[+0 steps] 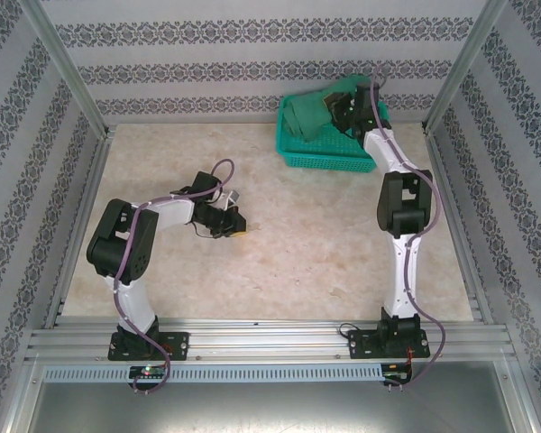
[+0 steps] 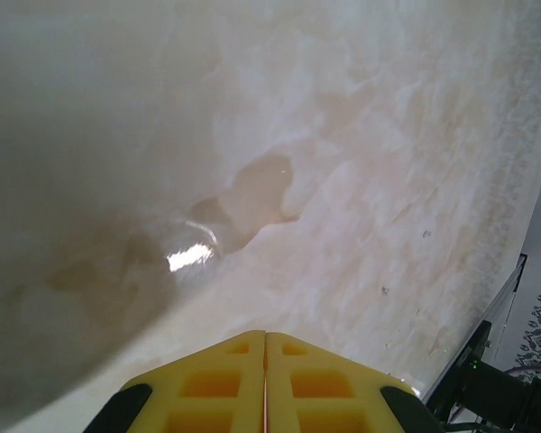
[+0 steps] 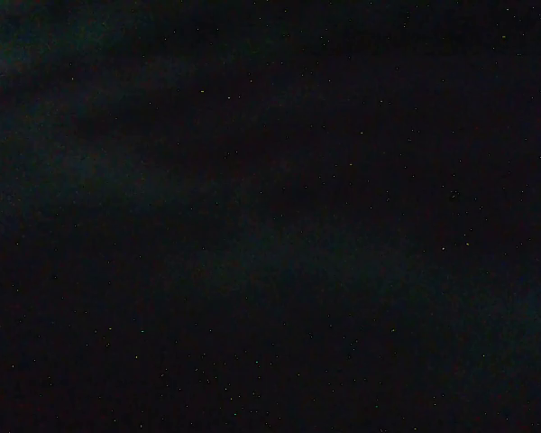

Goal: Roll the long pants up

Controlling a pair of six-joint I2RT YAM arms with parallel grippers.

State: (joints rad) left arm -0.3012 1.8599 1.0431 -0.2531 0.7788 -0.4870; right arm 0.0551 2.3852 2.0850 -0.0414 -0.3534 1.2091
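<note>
The dark green long pants [image 1: 308, 115] hang bunched over a teal mesh basket [image 1: 329, 161] at the back of the table. My right gripper [image 1: 341, 110] holds them up above the basket, and cloth hides its fingertips. The right wrist view is almost black, so its jaws cannot be made out there. My left gripper [image 1: 238, 223] hovers low over the bare tabletop, left of centre and far from the pants. Its yellow fingers [image 2: 216, 379] are pressed together with nothing between them, so the left gripper [image 2: 266, 336] is shut.
The beige marbled tabletop [image 1: 279, 271] stretches between the two arms. Patterned walls with metal posts [image 1: 68, 68] close the left, back and right sides. An aluminium rail [image 1: 270, 341] runs along the near edge at the arm bases.
</note>
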